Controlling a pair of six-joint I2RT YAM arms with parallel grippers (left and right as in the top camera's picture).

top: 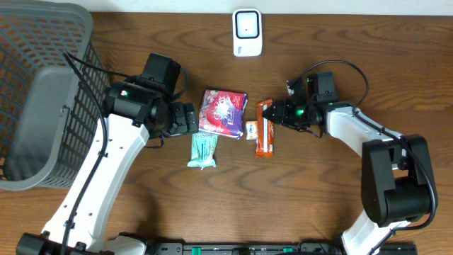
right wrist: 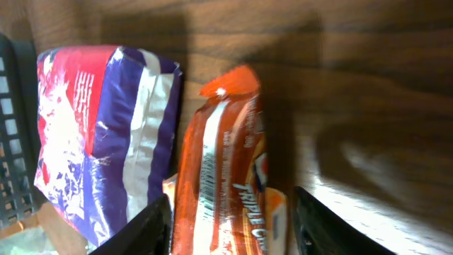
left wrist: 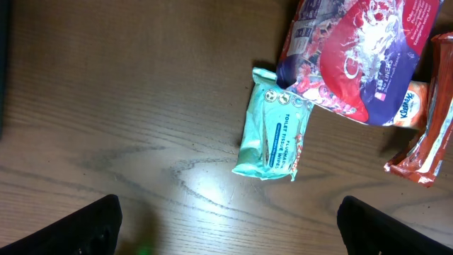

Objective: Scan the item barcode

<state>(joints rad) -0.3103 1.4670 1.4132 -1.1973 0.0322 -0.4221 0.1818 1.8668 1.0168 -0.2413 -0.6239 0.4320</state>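
The left arm (top: 106,170) stretches up from the near left edge. The left hand (top: 188,118) points right, both fingers (left wrist: 92,227) spread wide. The right arm (top: 354,127) folds in from the right side. The right hand (top: 273,113) points left, its fingers (right wrist: 152,230) about half apart.

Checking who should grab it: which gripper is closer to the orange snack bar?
Right. The right gripper has its fingers either side of one end of the orange snack bar. The left gripper sits farther off, across the purple bag, near the mint tissue pack.
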